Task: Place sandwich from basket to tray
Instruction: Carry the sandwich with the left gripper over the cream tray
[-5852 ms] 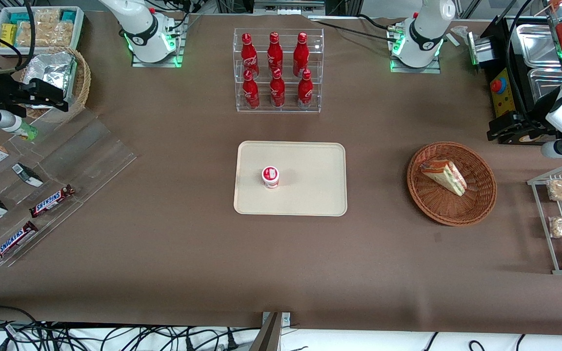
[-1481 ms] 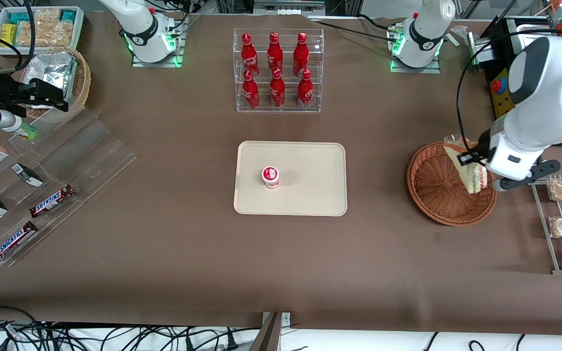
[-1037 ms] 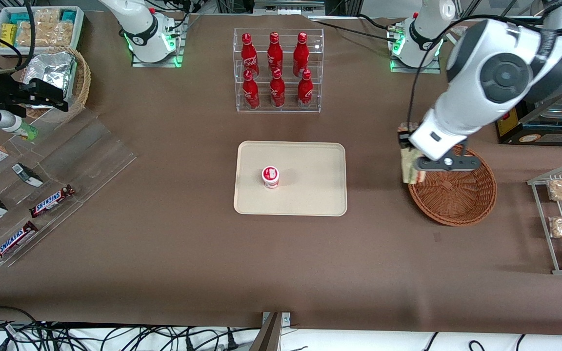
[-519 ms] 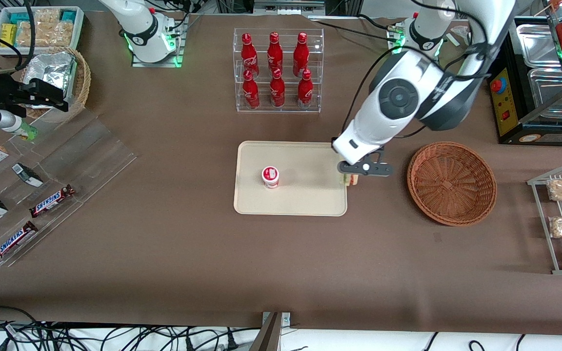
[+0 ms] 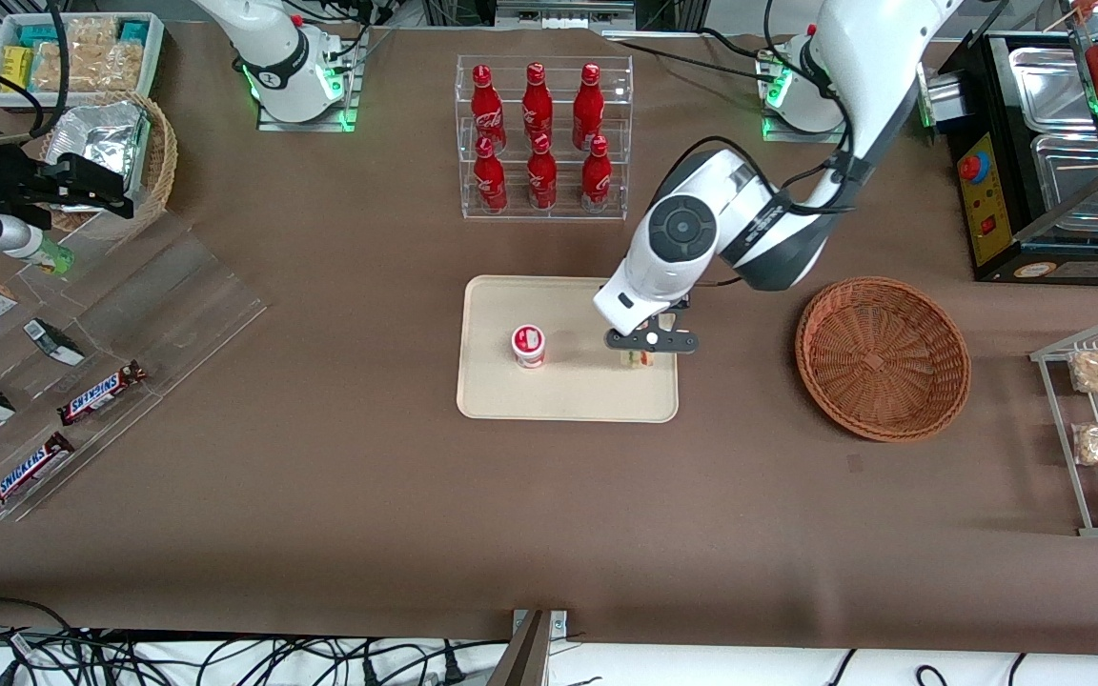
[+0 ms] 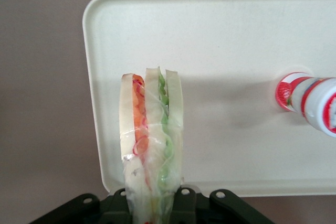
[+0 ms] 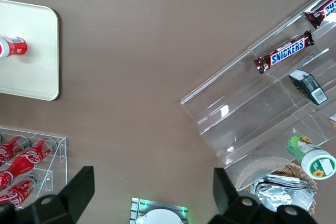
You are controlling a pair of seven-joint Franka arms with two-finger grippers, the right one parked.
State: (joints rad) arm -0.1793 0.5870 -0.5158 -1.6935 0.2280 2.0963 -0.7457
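The hand (image 5: 642, 349) is shut tight on the sandwich (image 6: 151, 145) and holds it up over the tray (image 5: 492, 395). In the front view the hand is near the middle of the frame, over the tray end that is closest to the basket (image 5: 883, 357). The sandwich is held roughly level in the hand, long way sticking out sideways over the tray. Its thin edge with the orange and green stripes faces up. It looks like it is not touching the tray yet, so I think the next move is straight down, then let go. A small red and white cup (image 5: 528, 345) stands on the tray close by, toward the parked arm's end. The basket sits on the brown bench (image 5: 549, 514) with nothing in it.
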